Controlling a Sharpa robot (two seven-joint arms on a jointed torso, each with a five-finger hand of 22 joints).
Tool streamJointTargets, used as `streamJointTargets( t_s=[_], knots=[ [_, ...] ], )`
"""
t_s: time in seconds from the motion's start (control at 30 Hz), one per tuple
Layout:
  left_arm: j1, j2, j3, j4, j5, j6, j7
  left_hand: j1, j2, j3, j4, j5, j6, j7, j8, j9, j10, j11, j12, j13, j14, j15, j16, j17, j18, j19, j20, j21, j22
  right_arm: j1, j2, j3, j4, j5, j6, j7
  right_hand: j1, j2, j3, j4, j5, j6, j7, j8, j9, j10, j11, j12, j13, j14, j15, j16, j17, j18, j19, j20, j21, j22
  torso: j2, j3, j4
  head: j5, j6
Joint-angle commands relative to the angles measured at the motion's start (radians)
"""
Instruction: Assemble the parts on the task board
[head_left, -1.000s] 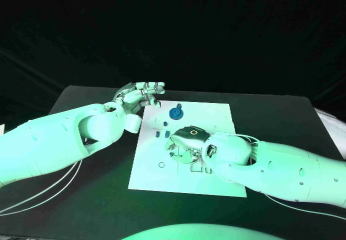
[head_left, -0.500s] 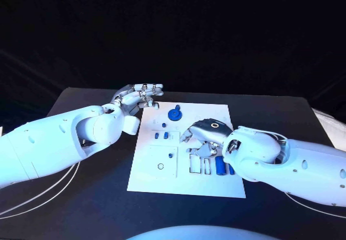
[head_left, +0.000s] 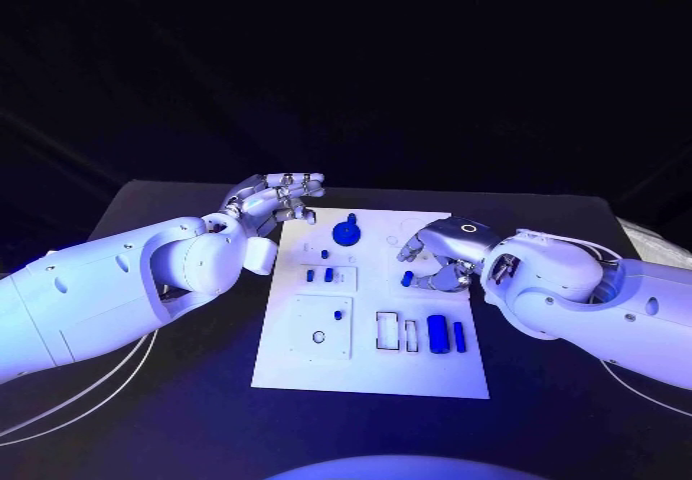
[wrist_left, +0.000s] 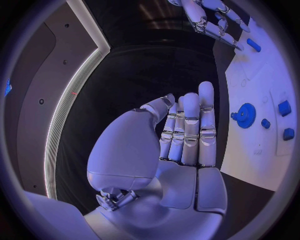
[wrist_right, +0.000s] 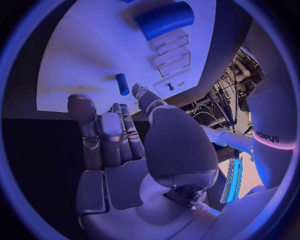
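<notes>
From my head, I see the white task board (head_left: 368, 375) lying in the middle of the black worktop (head_left: 173, 420). My left hand (head_left: 277, 196) waits at the board's far left corner, fingers loosely bent with nothing in them. I think it stays there to keep out of the way. My right hand (head_left: 440, 255) is over the board's right edge, toward the far side. A small blue peg (head_left: 407, 278) lies on the board just beside its fingers; I cannot tell if they touch it. A blue gear (head_left: 346, 232) stands near the far edge. Two small blue blocks (head_left: 319, 275) sit toward the left edge, and two blue bars (head_left: 446, 334) lie near the right edge, closer to me.

From my left wrist, my left hand's fingers (wrist_left: 190, 132) stand straight and side by side, holding nothing. The gear (wrist_left: 245, 115) sits on the board beyond them.

From my right wrist, my right hand's fingers (wrist_right: 103, 135) are bent and bare. The peg (wrist_right: 122, 84) lies on the board past the fingertips, so I think I may reach for it next. A fat blue bar (wrist_right: 164, 19) lies farther off.
</notes>
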Motion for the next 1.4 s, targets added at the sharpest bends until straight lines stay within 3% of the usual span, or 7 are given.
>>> streamJointTargets(
  t_s=[0.03,0.23,0.47,0.57,0.7,1.1,1.4],
  knots=[
    [-0.001,0.002,0.0,0.0,-0.005,0.023,0.004,0.006,-0.002,-0.001,-0.007,0.003,-0.005,0.0,0.005,-0.001,-0.005,0.002,0.003,0.001,-0.008,0.001,0.005,-0.001,0.01,0.004,0.004,-0.007,-0.001,0.001,0.002,0.0,-0.007,-0.03,0.027,-0.003,0.012,0.002,-0.007,0.001,0.007,0.002,-0.005,-0.003,0.0,-0.006,-0.003,0.007,0.001,0.02,-0.009,-0.006,-0.002,0.02,-0.001,-0.006,-0.006,-0.001,0.0,0.0,0.0005,0.001,0.0],
    [-0.001,0.003,0.0,-0.001,-0.005,0.025,0.004,0.006,-0.002,-0.001,-0.007,0.003,-0.005,0.0,0.005,-0.001,-0.005,0.002,0.003,0.001,-0.008,0.001,0.005,-0.001,0.01,0.004,0.004,-0.007,-0.001,0.0,0.006,-0.001,-0.016,-0.033,0.034,0.002,0.026,0.017,-0.011,0.0,0.009,0.013,-0.006,0.0,0.001,0.008,-0.002,0.025,0.003,0.022,-0.008,-0.005,-0.002,0.018,0.005,-0.006,-0.001,0.008,0.0,-0.0004,0.0011,-0.002,0.0],
    [-0.002,0.003,0.0,-0.001,-0.005,0.026,0.004,0.006,-0.002,-0.001,-0.007,0.003,-0.005,0.0,0.005,-0.001,-0.005,0.002,0.003,0.001,-0.008,0.001,0.005,-0.001,0.01,0.004,0.004,-0.007,-0.001,-0.001,0.019,-0.002,-0.031,-0.029,0.053,0.013,0.041,0.04,-0.003,0.0,0.006,0.048,-0.001,0.007,0.005,0.051,0.0,0.054,0.002,0.025,-0.007,0.001,0.001,0.016,0.014,-0.005,0.008,0.02,0.0,-0.0013,-0.0015,0.002,-0.002],
    [-0.002,0.004,0.0,0.0,-0.005,0.026,0.004,0.006,-0.002,-0.001,-0.007,0.003,-0.005,0.0,0.005,-0.001,-0.005,0.002,0.003,0.001,-0.008,0.001,0.005,-0.001,0.01,0.004,0.004,-0.007,-0.001,-0.004,0.032,-0.003,-0.04,-0.026,0.065,0.019,0.044,0.05,0.007,0.001,-0.001,0.065,0.0,0.011,0.006,0.071,-0.001,0.063,0.0,0.026,-0.007,0.006,0.005,0.014,0.017,-0.005,0.013,0.027,0.0,-0.0004,0.0001,0.004,-0.003],
    [-0.002,0.004,0.0,0.0,-0.005,0.026,0.002,0.006,-0.001,-0.001,-0.008,0.002,-0.005,0.0,0.006,-0.001,-0.007,0.002,0.005,0.001,-0.009,0.001,0.005,-0.002,0.01,0.004,0.004,-0.007,-0.002,-0.008,0.043,-0.005,-0.049,-0.023,0.074,0.025,0.046,0.056,0.017,0.002,-0.004,0.084,-0.003,0.015,0.008,0.089,-0.003,0.067,-0.002,0.028,-0.009,0.01,0.006,0.014,0.021,-0.005,0.017,0.032,0.001,-0.0005,0.0021,0.004,-0.004],
    [-0.002,0.005,0.0,-0.003,-0.005,0.027,0.0,0.006,-0.001,-0.001,-0.008,0.002,-0.005,0.0,0.006,-0.001,-0.007,0.002,0.005,0.001,-0.009,0.001,0.005,-0.002,0.01,0.004,0.004,-0.007,-0.002,-0.012,0.057,-0.005,-0.064,-0.02,0.087,0.031,0.043,0.063,0.035,0.005,-0.008,0.115,-0.007,0.021,0.011,0.118,-0.009,0.069,-0.003,0.03,-0.014,0.021,0.015,0.011,0.028,-0.009,0.029,0.049,0.0,-0.0003,-0.0008,0.01,-0.01],
    [-0.002,0.005,0.0,-0.003,-0.005,0.03,-0.002,0.006,-0.001,-0.001,-0.008,0.002,-0.005,0.0,0.006,-0.001,-0.007,0.002,0.005,0.001,-0.009,0.001,0.005,-0.002,0.01,0.004,0.004,-0.007,-0.002,-0.015,0.075,-0.006,-0.085,-0.023,0.07,0.032,0.051,0.085,0.068,0.006,-0.038,0.163,-0.014,0.04,0.02,0.175,-0.02,0.076,-0.001,0.038,-0.023,0.057,0.049,0.005,0.045,-0.017,0.061,0.095,0.0,0.0001,0.0003,0.008,-0.012]
  ],
)
